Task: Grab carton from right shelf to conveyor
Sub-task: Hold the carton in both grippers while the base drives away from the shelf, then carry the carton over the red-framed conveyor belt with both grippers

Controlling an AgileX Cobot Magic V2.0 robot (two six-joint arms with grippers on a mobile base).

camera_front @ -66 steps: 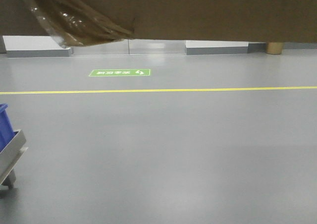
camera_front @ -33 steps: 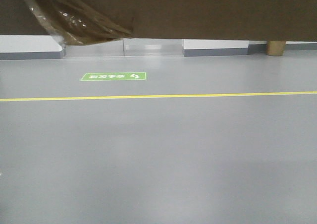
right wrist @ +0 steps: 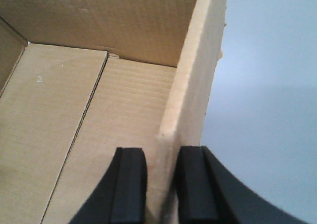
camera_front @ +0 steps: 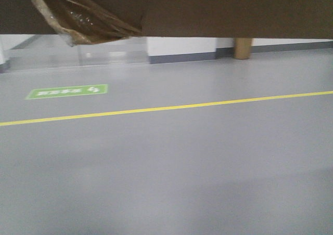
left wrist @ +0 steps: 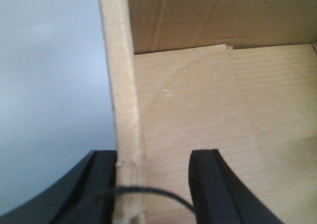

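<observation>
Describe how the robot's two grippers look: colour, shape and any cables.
Both the left gripper and the right gripper have two matte black fingers, flat and blocky, with squared tips. A thin black cable curves across the left one. No markings show, and the arms themselves are out of view.
</observation>
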